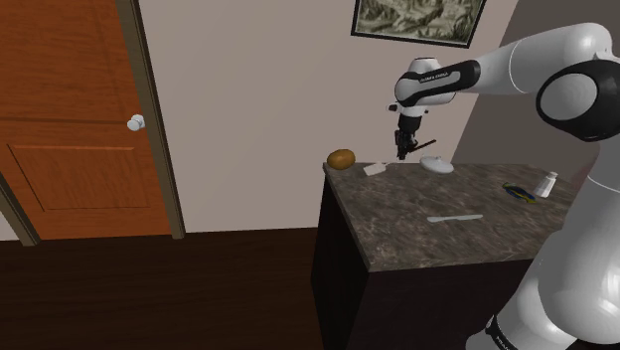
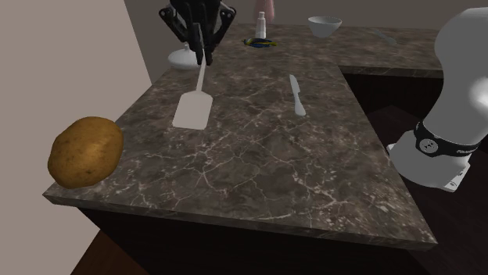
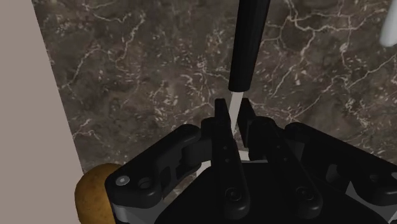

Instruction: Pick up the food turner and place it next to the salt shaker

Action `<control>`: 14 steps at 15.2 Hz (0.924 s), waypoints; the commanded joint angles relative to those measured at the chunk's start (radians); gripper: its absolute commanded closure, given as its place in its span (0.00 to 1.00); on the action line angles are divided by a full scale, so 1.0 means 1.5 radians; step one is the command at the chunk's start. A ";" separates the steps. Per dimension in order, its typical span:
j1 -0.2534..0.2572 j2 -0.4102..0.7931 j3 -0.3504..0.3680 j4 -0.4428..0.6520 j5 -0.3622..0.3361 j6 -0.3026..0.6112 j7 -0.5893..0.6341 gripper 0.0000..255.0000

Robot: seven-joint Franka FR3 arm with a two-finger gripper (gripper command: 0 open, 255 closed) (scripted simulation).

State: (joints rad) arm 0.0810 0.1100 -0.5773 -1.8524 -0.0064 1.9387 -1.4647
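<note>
The food turner has a white flat blade, a thin white shaft and a black handle. My black gripper is shut on the shaft just past the handle, with the shaft clasped between the two fingers. The blade points down toward the counter's far left corner in the shoulder view; I cannot tell whether it touches the top. The gripper hangs over that corner. The salt shaker, white with a pale cap, stands at the far end of the counter, well away from the turner.
A potato lies at the counter's corner near the wall. A white knife rests mid-counter. A white bowl, a second white dish and a blue and yellow object lie near the shaker. A wooden door stands beyond the dark marble counter.
</note>
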 commanded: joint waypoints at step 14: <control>-0.023 -0.080 -0.027 0.000 -0.046 -0.064 -0.040 1.00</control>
State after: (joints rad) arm 0.0531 0.0190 -0.6104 -1.8199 -0.0576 1.8332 -1.5145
